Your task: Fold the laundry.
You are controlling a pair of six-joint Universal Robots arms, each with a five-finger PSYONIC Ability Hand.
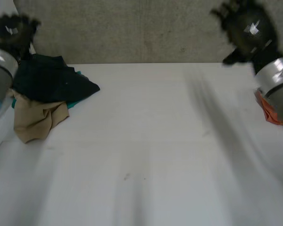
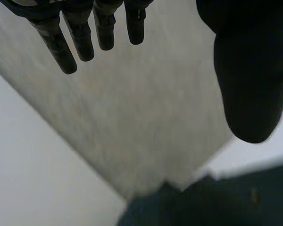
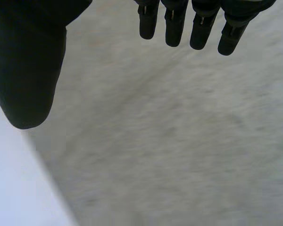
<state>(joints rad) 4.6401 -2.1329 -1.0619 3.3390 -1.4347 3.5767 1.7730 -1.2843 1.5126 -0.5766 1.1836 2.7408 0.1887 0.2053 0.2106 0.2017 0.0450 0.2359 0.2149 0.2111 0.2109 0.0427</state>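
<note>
The white table [image 1: 146,141] carries the laundry heaped at its far left corner, a dark garment [image 1: 52,80] lying over a tan garment [image 1: 35,120]; a grab there may well lift both tangled together, or drag them off the edge; the left hand [image 1: 12,30] and right hand [image 1: 247,28] hang spread and empty.

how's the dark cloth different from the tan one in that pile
The dark cloth is near-black green; the tan cloth is pale beige. The dark cloth lies on top, the tan cloth beneath it, poking out on the near side. More of the dark cloth shows than of the tan cloth. Both are crumpled, unfolded, in one pile on the white table.
</note>
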